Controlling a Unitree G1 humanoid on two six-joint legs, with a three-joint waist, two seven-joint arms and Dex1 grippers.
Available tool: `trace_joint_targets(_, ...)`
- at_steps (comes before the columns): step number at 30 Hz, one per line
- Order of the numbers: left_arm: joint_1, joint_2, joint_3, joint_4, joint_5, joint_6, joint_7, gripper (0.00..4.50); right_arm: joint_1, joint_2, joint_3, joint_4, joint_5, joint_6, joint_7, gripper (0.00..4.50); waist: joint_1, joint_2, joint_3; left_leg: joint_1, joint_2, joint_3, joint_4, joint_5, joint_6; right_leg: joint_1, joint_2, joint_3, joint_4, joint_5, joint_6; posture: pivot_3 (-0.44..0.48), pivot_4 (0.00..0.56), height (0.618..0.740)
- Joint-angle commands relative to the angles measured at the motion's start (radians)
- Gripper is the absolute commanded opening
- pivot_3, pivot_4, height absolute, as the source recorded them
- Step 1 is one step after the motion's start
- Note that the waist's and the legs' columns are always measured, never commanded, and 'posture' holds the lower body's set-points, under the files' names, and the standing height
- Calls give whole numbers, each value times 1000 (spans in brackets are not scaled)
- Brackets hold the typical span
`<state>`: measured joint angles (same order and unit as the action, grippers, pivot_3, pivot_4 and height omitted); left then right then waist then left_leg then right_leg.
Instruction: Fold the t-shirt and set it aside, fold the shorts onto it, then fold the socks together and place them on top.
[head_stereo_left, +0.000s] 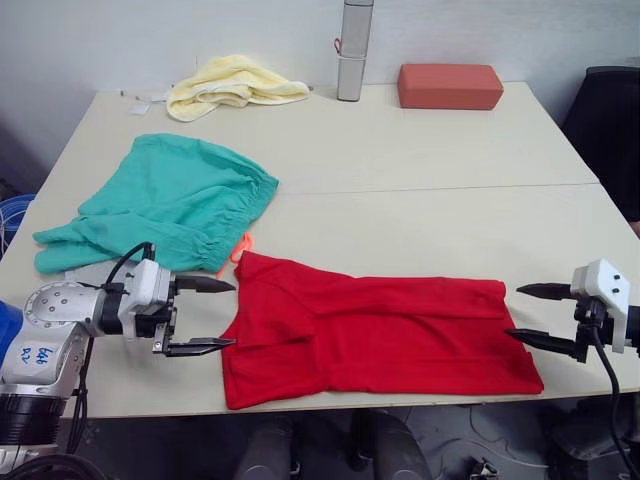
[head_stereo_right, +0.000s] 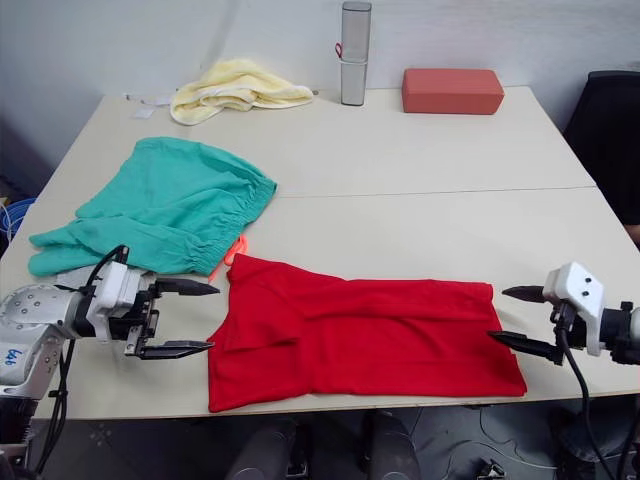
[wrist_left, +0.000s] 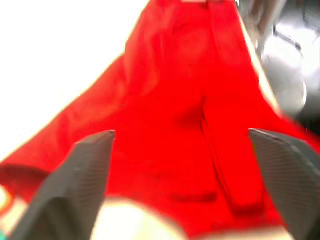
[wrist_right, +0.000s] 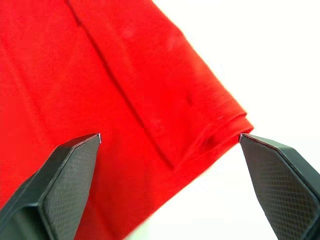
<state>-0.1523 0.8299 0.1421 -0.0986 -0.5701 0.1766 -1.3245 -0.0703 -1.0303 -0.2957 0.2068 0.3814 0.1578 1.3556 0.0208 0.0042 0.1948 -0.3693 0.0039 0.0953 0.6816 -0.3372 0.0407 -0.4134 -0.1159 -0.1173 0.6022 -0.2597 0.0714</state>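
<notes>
At lower left the left hand (head_stereo_left: 205, 314) stood apart and empty, the shorts (head_stereo_left: 165, 200) unfolded above it, the t-shirt (head_stereo_left: 375, 327) lay lengthwise-folded across the worktop's (head_stereo_left: 430, 215) lower centre, the right hand (head_stereo_left: 535, 314) apart at its end; most folding remained.

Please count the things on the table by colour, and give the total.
Red: 2, the t-shirt and the brick-red block
Teal-green: 1, the shorts
Pale yellow: 1, the towel
Silver-grey: 1, the tall container
Orange: 1, the item by the shorts
Light grey: 1, the cloth by the shorts
Total: 7
</notes>
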Motion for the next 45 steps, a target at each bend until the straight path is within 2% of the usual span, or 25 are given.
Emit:
trace_joint_targets(1,3,-35,-22,-88,-31,49,47,4443,-38,-17,46,26,-4,27,43,4500,0,0,0,0,0,0,0,0,0,0,0,0,0,0,0,0,150,740)
trace_joint_targets(10,4,-75,-63,-105,-2,48,49,4443,-162,13,160,129,-57,-25,78,4500,-1,0,0,0,0,1,0,1,0,0,1,0,1,0,0,0,150,740)
trace_joint_targets(18,9,-68,-59,-101,0,45,44,4443,-199,30,181,147,-39,-18,120,4500,1,0,0,0,0,1,0,1,0,0,1,0,0,0,0,0,150,740)
trace_joint_targets(21,7,-67,-59,-93,6,39,42,4500,-203,32,183,151,-43,-25,126,3633,0,0,0,0,0,1,0,1,-1,0,1,0,0,0,0,0,150,740)
trace_joint_targets(31,-6,-70,-67,-79,24,27,29,4500,-217,63,167,202,-65,-187,123,74,-1,1,0,0,0,1,0,0,-1,0,1,0,0,0,0,0,150,740)
trace_joint_targets(35,-9,-69,-68,-69,31,21,22,4500,-204,76,151,214,-55,-294,136,30,0,1,0,0,0,1,0,1,-1,0,1,0,0,0,0,0,150,740)
trace_joint_targets(39,-13,-68,-71,-60,37,16,17,4500,-196,91,147,262,-75,-522,166,30,0,1,0,0,0,1,0,1,-1,0,1,-1,0,0,0,0,150,740)
trace_joint_targets(45,-10,-66,-72,-58,49,9,12,4500,-199,97,154,348,-78,-696,185,30,-1,1,0,0,0,1,0,1,-1,0,1,-1,1,0,0,0,150,740)
